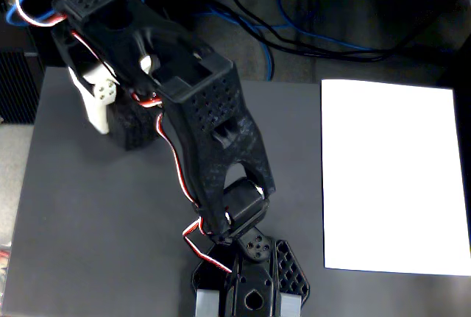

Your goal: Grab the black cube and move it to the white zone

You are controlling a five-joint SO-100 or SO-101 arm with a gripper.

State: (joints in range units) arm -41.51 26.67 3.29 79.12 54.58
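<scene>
Fixed view. One gripper (121,122), reaching to the upper left of the grey mat (96,221); its white finger (96,100) lies against the left side of one black cube (132,126). The other finger is hidden under the arm (199,111), so clenched or released: cannot tell. One white zone (394,173), well apart to the cube's right, bare. Cables (294,30) behind the mat.

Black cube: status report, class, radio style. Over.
Gripper at black cube, grip unclear. White zone to the right, bare. Grey mat between, nothing blocking.
</scene>
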